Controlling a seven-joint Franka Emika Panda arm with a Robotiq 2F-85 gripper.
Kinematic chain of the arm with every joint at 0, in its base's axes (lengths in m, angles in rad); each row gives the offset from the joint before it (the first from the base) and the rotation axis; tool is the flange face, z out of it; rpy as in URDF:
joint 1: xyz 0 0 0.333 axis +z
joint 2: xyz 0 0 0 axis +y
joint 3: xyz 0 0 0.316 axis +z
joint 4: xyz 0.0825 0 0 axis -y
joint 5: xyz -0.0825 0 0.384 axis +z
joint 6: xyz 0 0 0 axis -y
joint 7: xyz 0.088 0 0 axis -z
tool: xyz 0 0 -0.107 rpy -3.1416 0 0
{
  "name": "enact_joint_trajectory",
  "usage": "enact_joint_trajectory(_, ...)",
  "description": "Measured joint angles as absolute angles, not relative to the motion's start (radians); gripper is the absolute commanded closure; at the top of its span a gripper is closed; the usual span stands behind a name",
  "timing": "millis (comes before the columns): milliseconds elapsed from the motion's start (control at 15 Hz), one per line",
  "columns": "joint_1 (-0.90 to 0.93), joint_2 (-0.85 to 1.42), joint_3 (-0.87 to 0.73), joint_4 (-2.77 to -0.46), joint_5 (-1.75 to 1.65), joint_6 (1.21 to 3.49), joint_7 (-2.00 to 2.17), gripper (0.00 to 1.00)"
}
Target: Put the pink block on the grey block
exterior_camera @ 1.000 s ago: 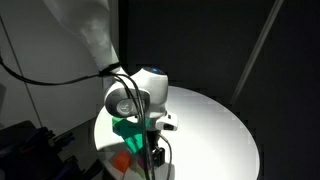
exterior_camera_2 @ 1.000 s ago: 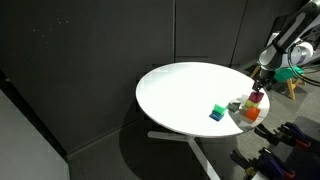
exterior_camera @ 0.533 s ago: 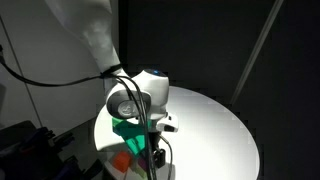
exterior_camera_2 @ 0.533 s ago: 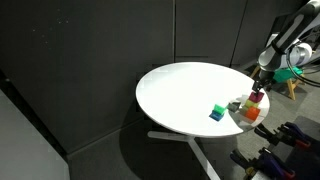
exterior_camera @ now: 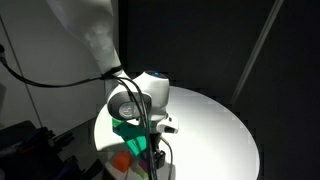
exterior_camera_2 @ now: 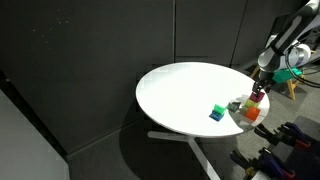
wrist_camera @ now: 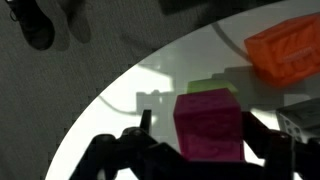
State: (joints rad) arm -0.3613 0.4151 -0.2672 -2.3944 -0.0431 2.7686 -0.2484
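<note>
Wrist view | white round table [wrist_camera: 190,60] | grey floor [wrist_camera: 50,95] | fingers [wrist_camera: 135,146] apart around pink block [wrist_camera: 210,125]

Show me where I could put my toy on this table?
The white table is bare from the green block across to the opposite rim. It is crowded at the near rim, where the pink block, orange block and grey block bunch under the fingers.

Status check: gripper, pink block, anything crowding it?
Gripper open, jaws straddling pink block, no grip yet. Pink block on yellow-green block, not on grey block. Yellow-green block under it, orange block nearby.
</note>
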Motion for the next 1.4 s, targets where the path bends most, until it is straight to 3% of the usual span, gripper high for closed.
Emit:
enact_joint_trajectory(133,-0.361,0.418,-0.267,-2.393,-0.043,2.769,-0.247,0.59)
enact_joint_trajectory(333,-0.357,0.419,-0.272,-2.390,-0.045,2.767,-0.240,0.66)
enact_joint_trajectory(1400,-0.251,0.350,-0.349,-2.389,-0.132,2.703,-0.107,0.67)
